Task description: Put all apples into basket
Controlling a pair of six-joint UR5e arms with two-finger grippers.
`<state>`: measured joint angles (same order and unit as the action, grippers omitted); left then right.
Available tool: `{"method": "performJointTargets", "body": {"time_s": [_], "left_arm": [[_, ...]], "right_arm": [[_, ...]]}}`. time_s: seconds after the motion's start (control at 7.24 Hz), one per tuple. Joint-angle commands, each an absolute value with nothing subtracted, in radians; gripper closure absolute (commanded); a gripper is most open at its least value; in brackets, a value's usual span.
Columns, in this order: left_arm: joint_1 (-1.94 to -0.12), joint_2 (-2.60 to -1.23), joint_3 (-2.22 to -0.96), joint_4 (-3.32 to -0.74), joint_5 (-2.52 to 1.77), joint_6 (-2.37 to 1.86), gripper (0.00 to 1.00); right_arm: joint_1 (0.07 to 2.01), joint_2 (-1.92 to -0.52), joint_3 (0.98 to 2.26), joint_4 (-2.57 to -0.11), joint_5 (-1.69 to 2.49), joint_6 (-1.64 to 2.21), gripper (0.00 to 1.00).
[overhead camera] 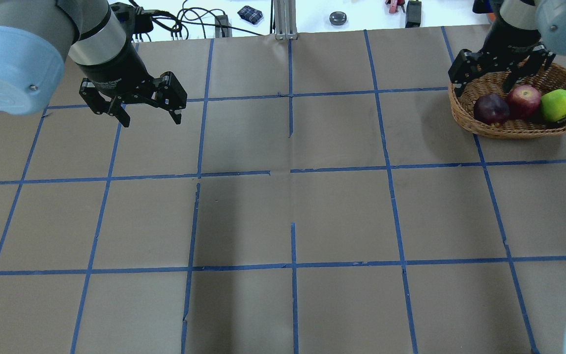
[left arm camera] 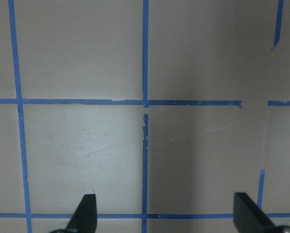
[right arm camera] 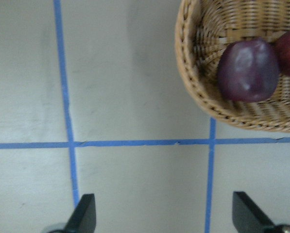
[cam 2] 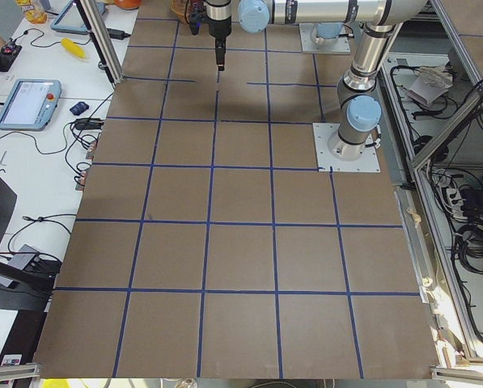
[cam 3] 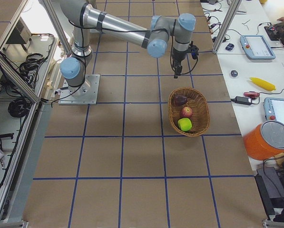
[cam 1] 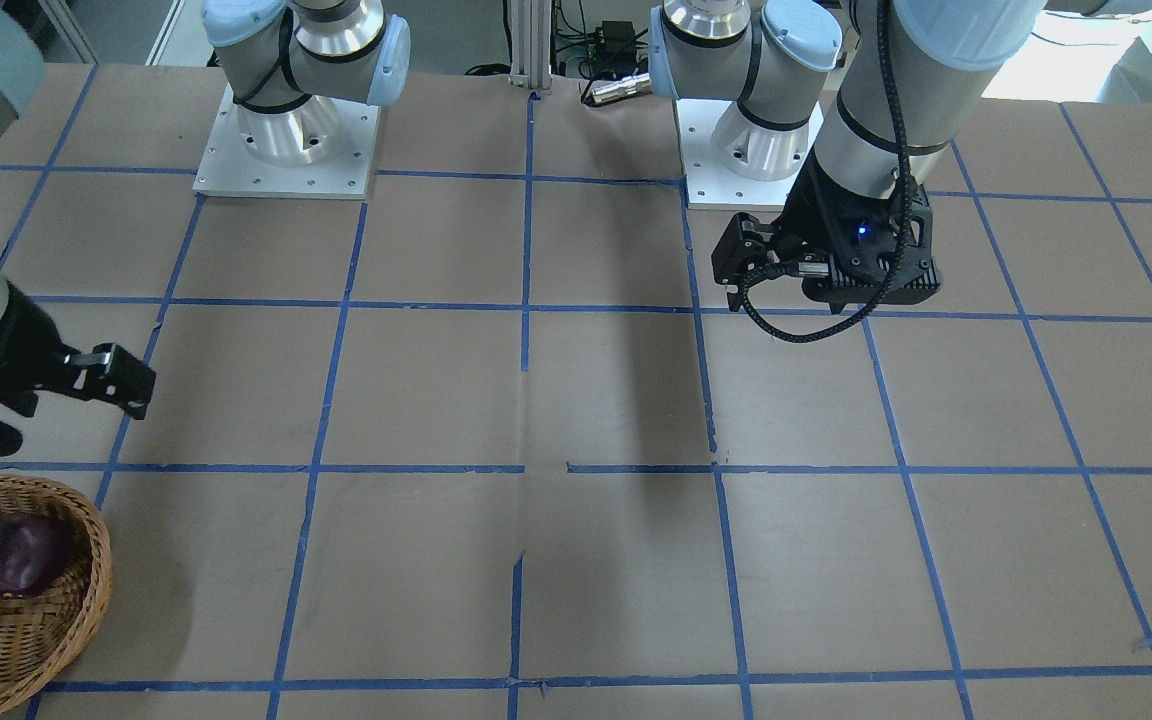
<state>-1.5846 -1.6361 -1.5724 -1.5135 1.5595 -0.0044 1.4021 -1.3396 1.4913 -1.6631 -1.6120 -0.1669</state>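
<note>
The wicker basket [overhead camera: 509, 132] stands at the table's far right and holds all three apples: the maroon apple [overhead camera: 492, 109], the red apple [overhead camera: 523, 101] and the green apple [overhead camera: 558, 104]. My right gripper [overhead camera: 482, 83] is open and empty, just beyond the basket's far-left rim. In the right wrist view the gripper [right arm camera: 165, 216] is over bare table, with the basket [right arm camera: 193, 87] and the maroon apple [right arm camera: 249, 70] at the upper right. My left gripper [overhead camera: 151, 119] is open and empty above the far left of the table, and it also shows in the left wrist view [left arm camera: 166, 213].
Brown table paper with a blue tape grid [overhead camera: 290, 172] covers the table. Cables and small devices [overhead camera: 251, 14] lie beyond the far edge. The arm bases [cam 1: 286, 150] stand at the robot's side. An orange bucket [cam 3: 270, 140] stands on the side bench.
</note>
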Motion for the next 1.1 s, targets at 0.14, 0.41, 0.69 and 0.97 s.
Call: {"method": "performJointTargets", "body": {"time_s": [0.14, 0.41, 0.69, 0.97], "left_arm": [[-1.582, -1.638, -1.566, -1.497, 1.56, 0.032, 0.0], [-1.578, -1.6, -1.562, -1.503, 1.56, 0.025, 0.0], [-1.578, -1.597, -1.566, -1.508, 1.554, 0.017, 0.0], [-1.58, -1.598, -1.58, -1.5, 1.552, 0.008, 0.0]], "right_arm": [[1.577, -1.44, 1.479, -1.461, -1.525, -0.061, 0.0], [1.571, -1.479, 1.483, -1.414, -1.546, -0.061, 0.0], [1.554, -1.491, 1.485, -1.425, -1.545, -0.061, 0.0], [1.529, -1.503, 1.497, -1.43, -1.545, -0.06, 0.0]]}}
